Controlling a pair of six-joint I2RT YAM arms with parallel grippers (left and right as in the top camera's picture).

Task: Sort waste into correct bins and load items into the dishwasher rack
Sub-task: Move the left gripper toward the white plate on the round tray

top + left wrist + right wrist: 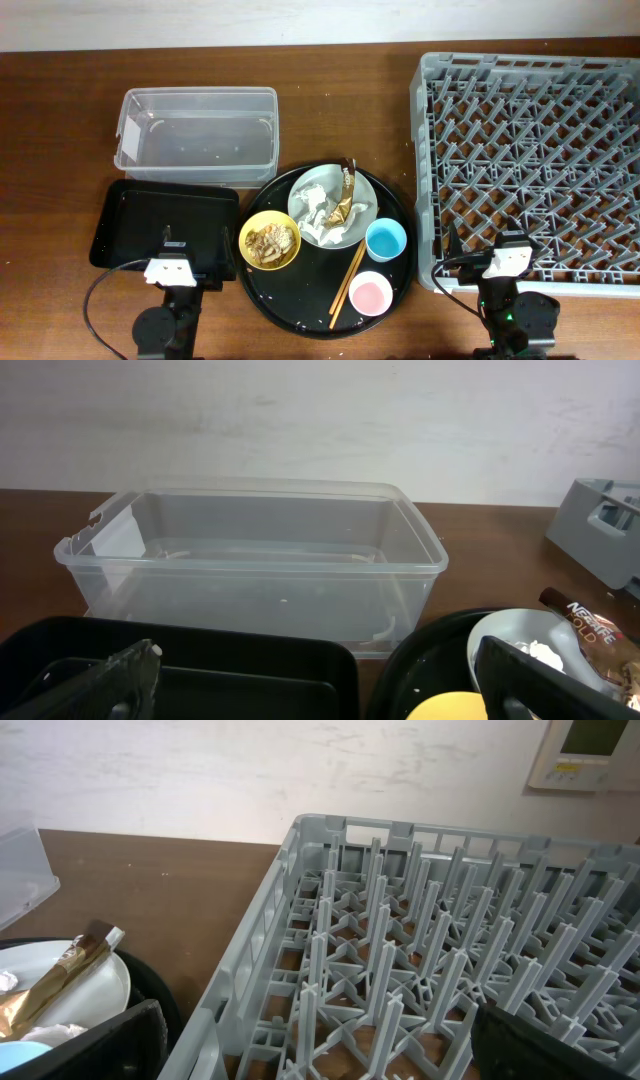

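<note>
A pale grey-green plate [365, 195] on the round black tray [300, 300] holds crumpled white napkins [318, 215] and a brown-gold wrapper [346, 198]. A yellow bowl [270, 240] holds brownish food scraps. A light blue cup [385, 239], a pink cup [371, 293] and wooden chopsticks [348, 282] lie on the same tray. The clear tub [198, 135] and the shallow black tray [140, 220] are at the left. The grey rack [535, 160] is at the right. My left gripper [190, 248] is open over the black tray's near edge. My right gripper [480, 247] is open at the rack's near edge.
The clear tub [250, 565] fills the left wrist view, with the black tray [200, 670] in front. The rack's upright pegs [400, 980] fill the right wrist view. A white wall panel [590, 750] hangs behind. Bare brown table [50, 120] lies around.
</note>
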